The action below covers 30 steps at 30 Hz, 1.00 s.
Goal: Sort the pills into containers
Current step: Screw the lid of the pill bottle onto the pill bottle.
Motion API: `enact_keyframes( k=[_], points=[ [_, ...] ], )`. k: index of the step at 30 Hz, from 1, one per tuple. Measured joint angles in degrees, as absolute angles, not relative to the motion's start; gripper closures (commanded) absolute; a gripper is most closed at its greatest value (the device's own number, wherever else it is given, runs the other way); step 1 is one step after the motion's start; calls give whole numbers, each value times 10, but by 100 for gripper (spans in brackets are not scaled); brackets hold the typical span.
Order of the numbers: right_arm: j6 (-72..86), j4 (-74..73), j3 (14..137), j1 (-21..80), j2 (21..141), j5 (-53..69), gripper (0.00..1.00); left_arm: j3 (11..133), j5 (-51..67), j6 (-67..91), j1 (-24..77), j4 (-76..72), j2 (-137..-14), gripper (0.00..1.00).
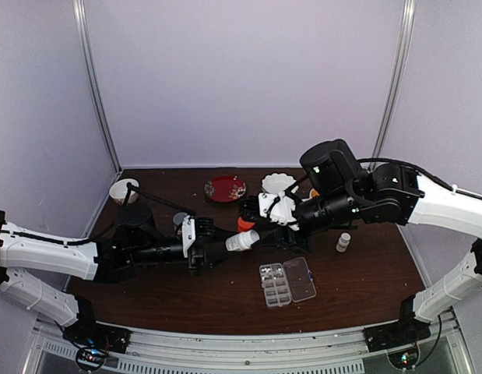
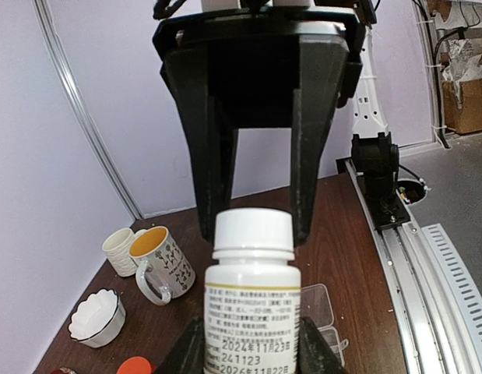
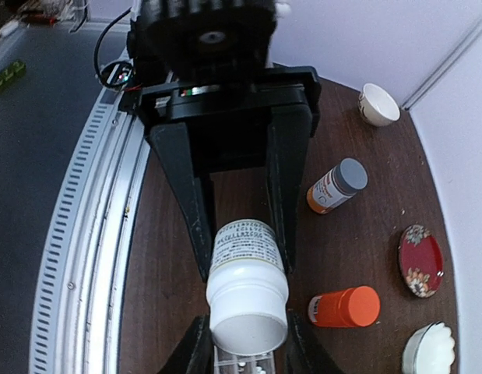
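Here the left gripper (image 2: 250, 348) clamps the white bottle (image 2: 252, 312) by its body; the right gripper (image 3: 248, 344) pinches the cap (image 2: 254, 232). Light, stiff, probably slippery plastic; hold it firmly at mid-label.

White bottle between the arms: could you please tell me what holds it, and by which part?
Both hold it: the left gripper clamps the white bottle by its labelled body, and the right gripper grips its cap.

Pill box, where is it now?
Top view: the pill box lies open on the table, right of centre, between the held white bottle and the near edge.
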State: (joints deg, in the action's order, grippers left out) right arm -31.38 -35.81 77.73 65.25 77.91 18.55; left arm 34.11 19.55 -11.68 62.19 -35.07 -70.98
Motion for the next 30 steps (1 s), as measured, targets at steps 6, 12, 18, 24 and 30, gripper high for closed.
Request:
enact_keyframes(
  k=[6,12,18,24,30],
  points=[
    [-96,-358,776,652,783,176,90,341,181,-135,622,-342,-709,99],
    [139,-352,763,653,782,163,94,341,173,-153,622,-328,-711,99],
    [355,-333,734,653,781,180,93,343,172,-169,622,-311,-721,100],
    [518,-288,689,641,771,218,93,344,173,-189,622,-289,-728,100],
    [639,-217,630,613,766,284,91,352,163,-224,622,-257,-740,100]
  ],
)
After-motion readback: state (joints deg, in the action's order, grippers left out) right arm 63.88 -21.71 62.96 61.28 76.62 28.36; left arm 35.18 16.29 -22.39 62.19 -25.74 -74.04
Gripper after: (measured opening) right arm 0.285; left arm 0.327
